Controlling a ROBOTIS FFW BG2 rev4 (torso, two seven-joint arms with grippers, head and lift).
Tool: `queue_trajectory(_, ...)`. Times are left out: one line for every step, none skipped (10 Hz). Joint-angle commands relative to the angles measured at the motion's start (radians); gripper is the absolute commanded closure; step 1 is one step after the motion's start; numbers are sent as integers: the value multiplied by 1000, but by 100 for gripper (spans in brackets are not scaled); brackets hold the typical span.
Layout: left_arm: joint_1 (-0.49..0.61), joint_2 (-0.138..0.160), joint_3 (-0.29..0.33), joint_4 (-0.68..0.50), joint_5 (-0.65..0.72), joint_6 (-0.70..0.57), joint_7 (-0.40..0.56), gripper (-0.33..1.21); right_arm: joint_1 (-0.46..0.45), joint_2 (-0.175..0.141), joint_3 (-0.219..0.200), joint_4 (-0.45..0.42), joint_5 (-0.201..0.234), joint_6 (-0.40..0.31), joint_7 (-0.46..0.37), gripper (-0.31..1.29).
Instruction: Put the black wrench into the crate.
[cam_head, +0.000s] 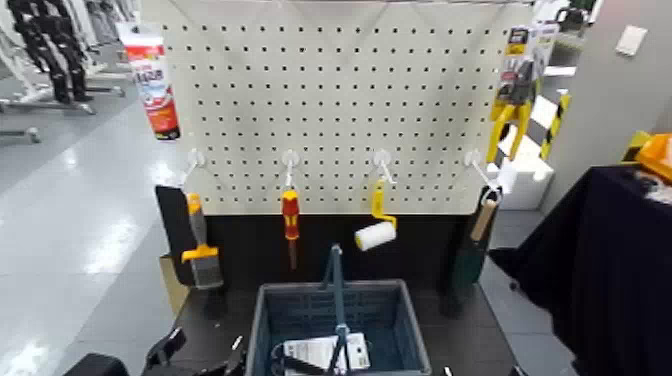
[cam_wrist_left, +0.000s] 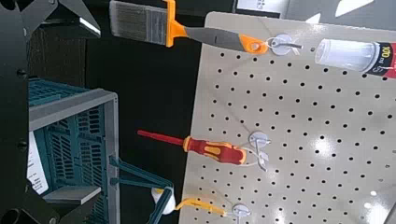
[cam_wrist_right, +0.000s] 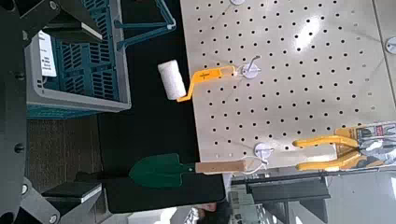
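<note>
The blue-grey slotted crate (cam_head: 262, 322) stands on the dark table below the pegboard, with its thin handle (cam_head: 334, 280) upright. On its floor lies a white card (cam_head: 322, 352) with a dark slim shape across it, which I cannot confirm as the black wrench. My left gripper (cam_head: 185, 352) sits low at the crate's left corner, and in the left wrist view (cam_wrist_left: 63, 112) its fingers stand apart around nothing. My right gripper (cam_wrist_right: 51, 110) is open and empty beside the crate (cam_wrist_right: 79, 89), only its fingertips showing at the bottom edge of the head view.
On the pegboard (cam_head: 340, 100) hang a paintbrush (cam_head: 200, 255), a red-yellow screwdriver (cam_head: 290, 215), a paint roller (cam_head: 376, 232), a green trowel (cam_wrist_right: 159, 171), yellow-handled pliers (cam_head: 512, 105) and a sealant tube (cam_head: 152, 80). A dark-draped table (cam_head: 610, 270) stands at right.
</note>
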Motion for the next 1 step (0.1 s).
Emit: queue_trajectory(-2, 0, 0, 0, -1, 4, 0, 13, -2, 0, -1, -8, 20, 7, -4, 17)
